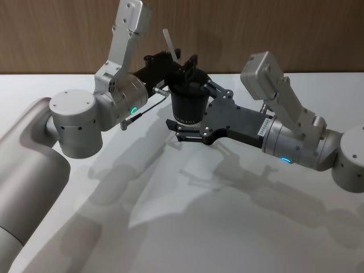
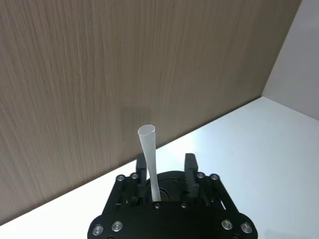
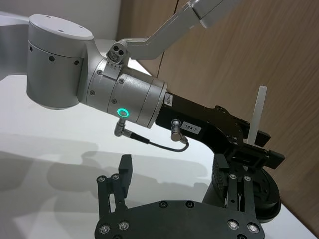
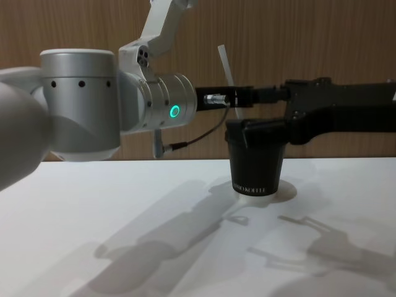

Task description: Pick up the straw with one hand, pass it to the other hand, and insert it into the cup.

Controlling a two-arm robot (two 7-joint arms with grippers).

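Note:
The white straw [image 1: 169, 42] stands nearly upright over the black cup [image 1: 187, 105], and its lower end goes down at the cup's lid [image 4: 238, 124]. My left gripper [image 2: 168, 167], the one with the silver wrist and green ring light, hovers just above the lid around the straw [image 2: 148, 149]. Its fingers stand apart: the straw rests against one finger, with a clear gap to the other. My right gripper [image 1: 181, 131], all black, is open close beside the cup [image 4: 255, 167], at about lid height, with nothing between its fingers.
The cup stands near the back of the white table [image 1: 227, 227], close to the wooden wall [image 1: 256, 28]. A thin black cable [image 4: 198, 139] loops under the left wrist. Both arms cross the table's back half.

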